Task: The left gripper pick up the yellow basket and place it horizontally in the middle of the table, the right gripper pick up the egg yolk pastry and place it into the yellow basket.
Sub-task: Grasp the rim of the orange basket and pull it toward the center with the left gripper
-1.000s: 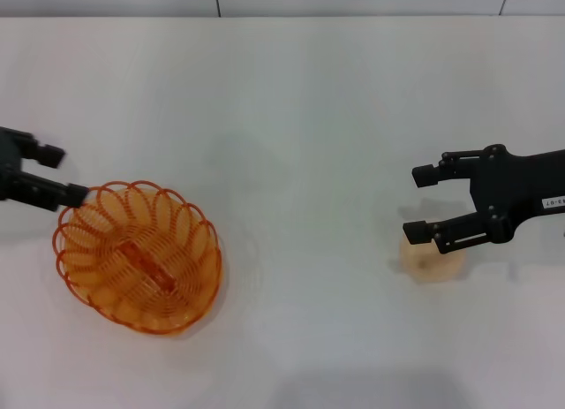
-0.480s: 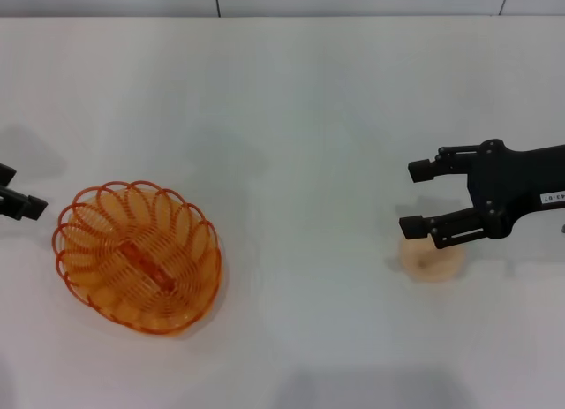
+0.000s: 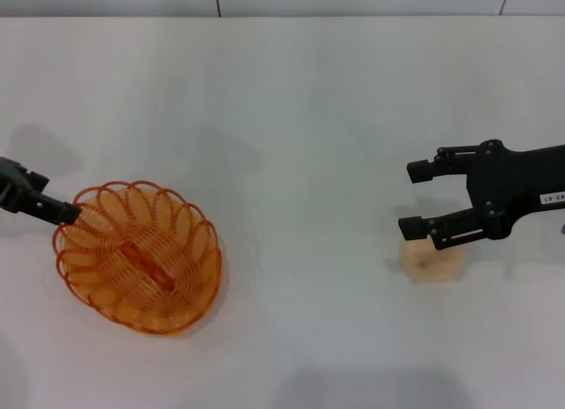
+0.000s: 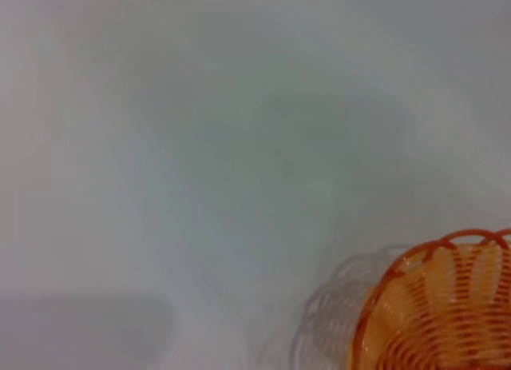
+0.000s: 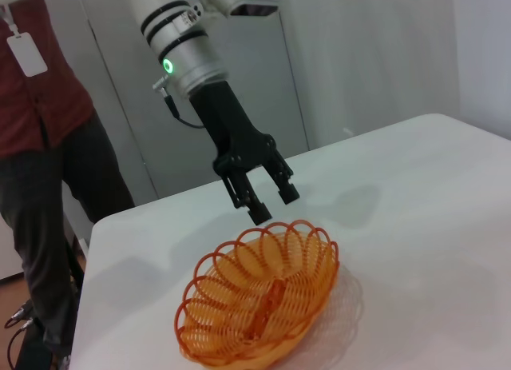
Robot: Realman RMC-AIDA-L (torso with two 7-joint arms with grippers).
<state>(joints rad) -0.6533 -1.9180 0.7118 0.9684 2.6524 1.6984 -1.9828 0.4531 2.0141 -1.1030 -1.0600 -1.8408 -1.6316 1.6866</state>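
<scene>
The yellow basket [image 3: 137, 257] sits on the white table [image 3: 291, 109] at the front left, open side up. It also shows in the left wrist view [image 4: 447, 306] and the right wrist view [image 5: 259, 302]. My left gripper [image 3: 48, 195] is at the basket's left rim; the right wrist view shows the left gripper [image 5: 274, 204] open just above the rim. The egg yolk pastry [image 3: 433, 261] lies on the table at the right. My right gripper [image 3: 417, 198] is open and empty above the pastry's far side, one finger [image 3: 424, 226] overlapping the pastry's edge.
A person in a red top [image 5: 48, 146] stands beyond the table's left end, behind the left arm [image 5: 188, 54]. A wall runs along the table's far edge.
The left gripper drew back toward the left edge, then returned to the basket's left rim. The right gripper stayed over the pastry. Basket and pastry have not moved.
</scene>
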